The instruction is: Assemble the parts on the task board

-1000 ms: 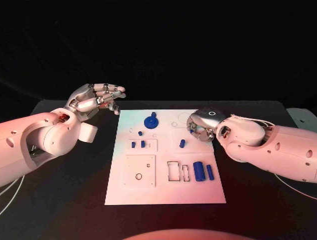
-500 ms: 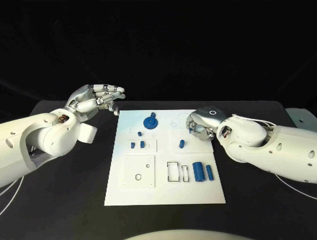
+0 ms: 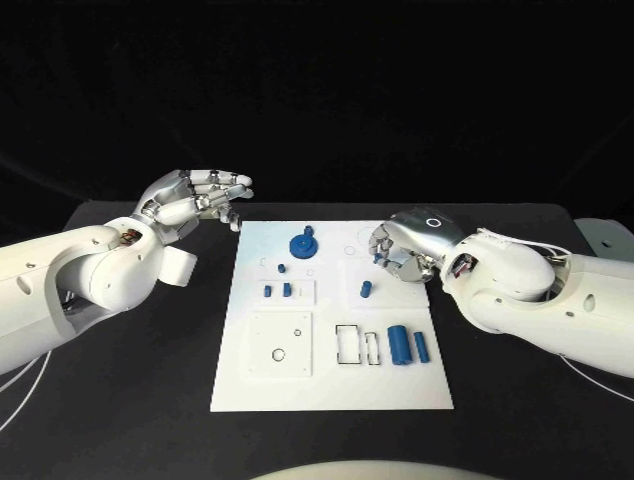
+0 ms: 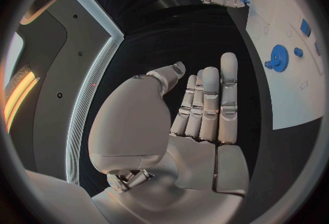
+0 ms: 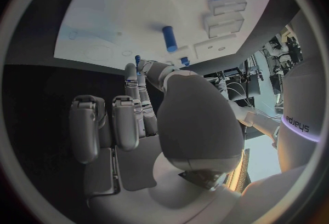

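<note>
Several blue parts lay loose on the task board (image 3: 332, 390) mid-table: a gear (image 3: 303, 245), pegs, a large cylinder (image 3: 398, 342). The right hand (image 3: 399, 250) pinched a small blue peg (image 5: 139, 61) over the board's far right corner; the left hand (image 3: 199, 200) hovered empty, fingers apart. Most assembly seemingly remained.

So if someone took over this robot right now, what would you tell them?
Left hand: holds nothing, fingers apart, off the task board's far left corner.
Right hand: over the board's right edge, pinching a small blue part.
Blue gear sits at the far end; small pegs mid-board.
Large cylinder and slim cylinder lie beside empty slots.
Left: place the pinched part, then probably the cylinders.
</note>
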Controlling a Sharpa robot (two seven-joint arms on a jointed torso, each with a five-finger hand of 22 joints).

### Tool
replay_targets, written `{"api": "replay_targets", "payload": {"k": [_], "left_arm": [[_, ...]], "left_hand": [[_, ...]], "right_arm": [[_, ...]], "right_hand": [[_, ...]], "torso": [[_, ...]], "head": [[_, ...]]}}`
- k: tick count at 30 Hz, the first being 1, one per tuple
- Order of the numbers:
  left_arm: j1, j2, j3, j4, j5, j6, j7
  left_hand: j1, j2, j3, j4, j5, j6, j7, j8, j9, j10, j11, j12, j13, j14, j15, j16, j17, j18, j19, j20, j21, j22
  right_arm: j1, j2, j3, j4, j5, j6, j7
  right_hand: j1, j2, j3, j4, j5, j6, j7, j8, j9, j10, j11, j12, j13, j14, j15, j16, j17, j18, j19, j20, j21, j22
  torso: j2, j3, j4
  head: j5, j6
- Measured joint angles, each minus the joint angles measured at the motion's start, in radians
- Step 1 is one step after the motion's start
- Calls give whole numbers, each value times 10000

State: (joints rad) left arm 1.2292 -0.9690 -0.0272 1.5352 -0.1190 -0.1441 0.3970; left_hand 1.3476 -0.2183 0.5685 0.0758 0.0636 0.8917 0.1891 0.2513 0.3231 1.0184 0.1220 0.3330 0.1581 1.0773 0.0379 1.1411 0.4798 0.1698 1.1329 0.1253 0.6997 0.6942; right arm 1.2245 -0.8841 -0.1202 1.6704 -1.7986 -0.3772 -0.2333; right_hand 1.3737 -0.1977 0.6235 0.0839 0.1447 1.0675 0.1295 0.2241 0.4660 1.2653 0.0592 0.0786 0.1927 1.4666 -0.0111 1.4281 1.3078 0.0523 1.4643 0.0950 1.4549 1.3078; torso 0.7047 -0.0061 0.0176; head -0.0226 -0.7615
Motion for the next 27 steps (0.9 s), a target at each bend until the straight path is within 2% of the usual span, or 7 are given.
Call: {"api": "replay_targets", "payload": {"k": [6, 13, 20, 27], "left_arm": [[0, 45, 0, -57, 0, 3, -7], [-1, 108, 0, -100, 0, 17, -9], [-2, 178, 0, -106, 0, 33, -13], [-2, 202, 0, -93, 0, 36, -19]], "left_hand": [[0, 0, 0, 0, 0, 0, 0, 0, 0, -15, 15, 0, 0, 0, 0, 0, 0, -1, 0, 0, 0, 0], [0, 0, 0, 0, 0, 0, -1, 0, 1, -15, 15, 0, 0, 0, 0, 0, 0, 0, 0, 0, 0, 0], [39, 39, -28, -28, 0, 1, -1, 0, 1, -53, -23, 0, 0, 0, 0, 0, -10, -1, 37, -37, -46, -15], [39, 39, -28, -28, 0, 1, 0, 0, 2, -52, -23, 0, 1, 0, 0, 0, -10, -1, 37, -37, -46, -15]], "right_arm": [[-22, 111, 18, 842, 54, -255, 37], [-192, 658, 20, 1265, 118, -459, 129], [-497, 1213, -1, 1211, 176, -530, 253], [-815, 1515, -52, 942, 201, -539, 338]], "right_hand": [[0, 0, 0, 0, -1, 27, -28, -1, -5, 0, 1, 0, -1, 0, 0, 0, -1, 2, 0, 0, 33, -1], [0, -1, -1, 0, -2, 27, -30, -13, -4, 1, 3, 0, -1, 0, 0, 0, -1, 2, 0, 0, 32, -2], [1, -1, -1, 0, -3, 25, -31, -23, 24, 41, -31, -1, 7, 0, 0, 0, -2, 2, 0, 0, 31, -3], [1, -2, -2, 1, -4, 7, -45, 21, 24, 41, -30, -1, 7, 0, 0, -1, -3, 4, 1, 0, 71, -3]], "torso": [[-2, 9, -8], [-13, 2, 1], [-11, -23, 4], [0, -33, 7]], "head": [[151, 55], [429, 96], [782, 4], [1141, -191]]}}
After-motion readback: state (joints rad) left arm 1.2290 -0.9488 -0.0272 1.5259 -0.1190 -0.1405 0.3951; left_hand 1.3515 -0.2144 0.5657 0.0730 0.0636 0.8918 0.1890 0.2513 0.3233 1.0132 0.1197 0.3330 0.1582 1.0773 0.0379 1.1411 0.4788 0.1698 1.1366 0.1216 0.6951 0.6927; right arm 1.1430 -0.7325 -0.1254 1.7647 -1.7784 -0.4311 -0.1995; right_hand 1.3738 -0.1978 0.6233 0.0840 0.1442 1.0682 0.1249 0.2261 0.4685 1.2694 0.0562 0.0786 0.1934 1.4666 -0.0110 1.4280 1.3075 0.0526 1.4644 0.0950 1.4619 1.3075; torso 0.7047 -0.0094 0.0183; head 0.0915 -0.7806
